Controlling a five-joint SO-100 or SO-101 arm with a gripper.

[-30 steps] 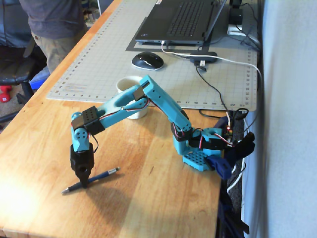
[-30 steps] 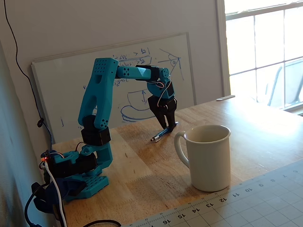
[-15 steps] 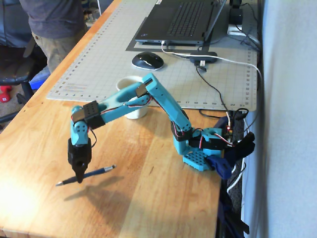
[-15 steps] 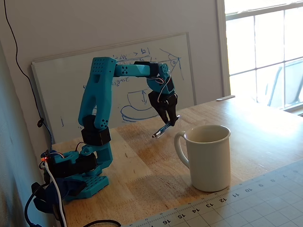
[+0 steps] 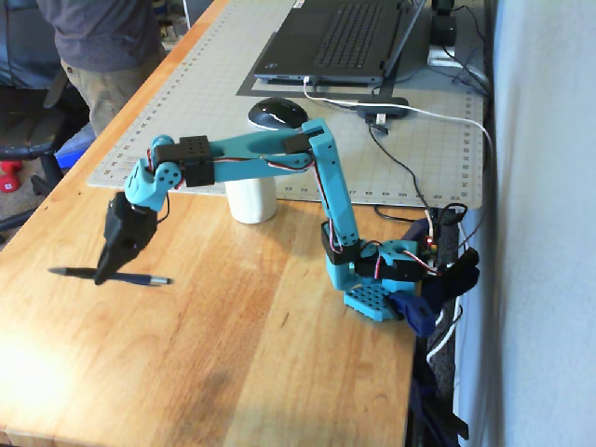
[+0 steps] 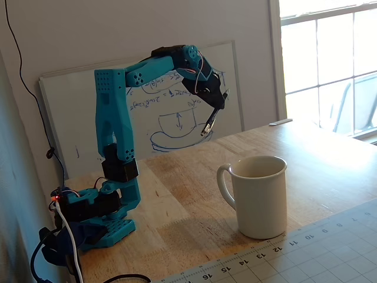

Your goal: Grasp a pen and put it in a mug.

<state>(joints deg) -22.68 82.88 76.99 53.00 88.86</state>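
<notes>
My black gripper (image 5: pixel 101 274) hangs from the blue arm over the left part of the wooden table in a fixed view. It is shut on a dark pen (image 5: pixel 140 278) with a silver tip. In a fixed view the gripper (image 6: pixel 215 108) holds the pen (image 6: pixel 207 125) tilted, tip up, well above the table. The white mug (image 6: pixel 260 194) stands upright and looks empty near the mat's edge. In a fixed view the mug (image 5: pixel 251 200) is partly hidden behind the arm, to the right of the gripper.
A grey cutting mat (image 5: pixel 186 102) carries a black mouse (image 5: pixel 277 112) and a laptop (image 5: pixel 345 37). A person (image 5: pixel 102 47) stands at the far left corner. Cables run by the arm base (image 5: pixel 372 284) at the table's right edge. A whiteboard (image 6: pixel 76 118) leans on the wall.
</notes>
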